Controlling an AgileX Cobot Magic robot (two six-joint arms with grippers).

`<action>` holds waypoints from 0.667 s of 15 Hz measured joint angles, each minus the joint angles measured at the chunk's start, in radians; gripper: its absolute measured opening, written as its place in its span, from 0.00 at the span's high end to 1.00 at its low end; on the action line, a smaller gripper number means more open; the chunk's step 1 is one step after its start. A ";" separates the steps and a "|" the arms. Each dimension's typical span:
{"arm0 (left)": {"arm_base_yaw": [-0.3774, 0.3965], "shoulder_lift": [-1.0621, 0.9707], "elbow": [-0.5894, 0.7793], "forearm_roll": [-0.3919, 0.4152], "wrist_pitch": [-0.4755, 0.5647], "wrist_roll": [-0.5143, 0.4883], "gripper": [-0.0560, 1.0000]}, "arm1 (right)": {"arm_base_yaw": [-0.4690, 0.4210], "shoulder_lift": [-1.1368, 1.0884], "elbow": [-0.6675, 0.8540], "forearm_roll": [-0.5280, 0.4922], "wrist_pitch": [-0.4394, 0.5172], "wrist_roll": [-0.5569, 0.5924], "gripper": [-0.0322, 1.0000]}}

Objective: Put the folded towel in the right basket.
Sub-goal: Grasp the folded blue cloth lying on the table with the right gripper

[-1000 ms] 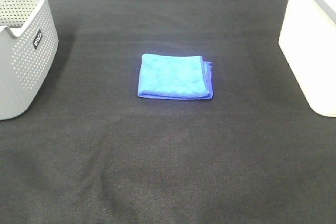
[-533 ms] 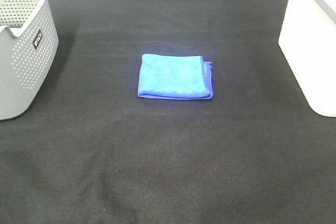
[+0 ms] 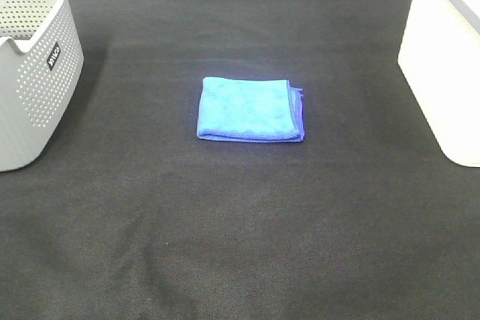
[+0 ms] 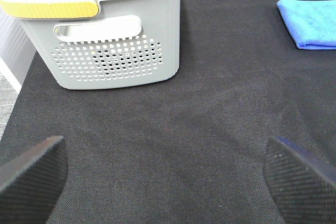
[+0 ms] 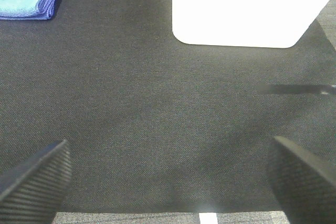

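Flat at the middle of the black cloth-covered worktop (image 3: pixel 240 222): small folded towel of bright blue microfibre (image 3: pixel 251 109), darker violet-blue stitched edge showing along its right and near sides. Well apart at far right, cut by the frame: large cream plastic basket (image 3: pixel 446 58), plain sides, rounded corners. Well apart at far left: grey perforated plastic basket (image 3: pixel 37 88) with small black label. Left end effector (image 4: pixel 167 174) spread wide, nothing held, over bare cloth near the grey basket. Right end effector (image 5: pixel 169 177) likewise spread wide and empty, over bare cloth near the cream basket.
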 joint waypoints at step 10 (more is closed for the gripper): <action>0.000 0.000 0.000 0.000 0.000 0.000 0.06 | 0.000 0.000 0.000 -0.003 0.000 0.000 0.03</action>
